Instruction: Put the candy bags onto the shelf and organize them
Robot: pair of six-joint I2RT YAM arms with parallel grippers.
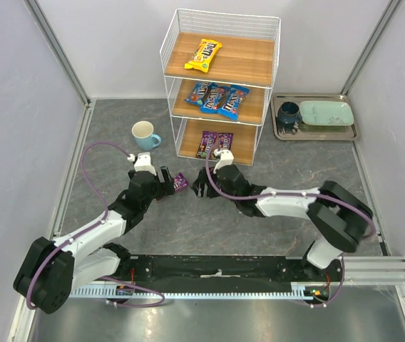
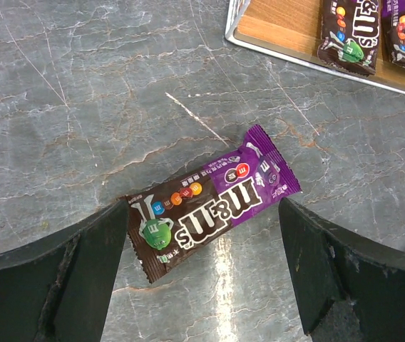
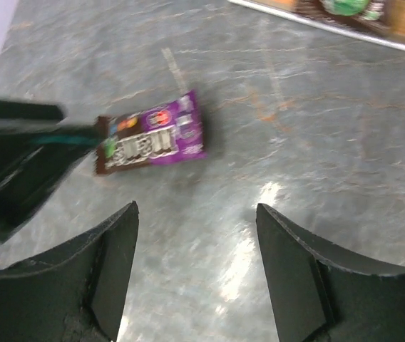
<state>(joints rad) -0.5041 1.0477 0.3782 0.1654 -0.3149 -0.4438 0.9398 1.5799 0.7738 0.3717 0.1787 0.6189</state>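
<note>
The white wire shelf stands at the back. Its top board holds the yellow bag, the middle board three blue bags, and the bottom board two purple bags. A third purple bag lies flat on the table in front of the shelf. In the left wrist view this bag lies between my left gripper's open fingers, its brown end at the left finger. My left gripper is open. My right gripper is open and empty, just right of the bag.
A light-blue cup stands left of the shelf. A metal tray at the back right holds a dark cup and a green plate. Walls close in the left, right and back.
</note>
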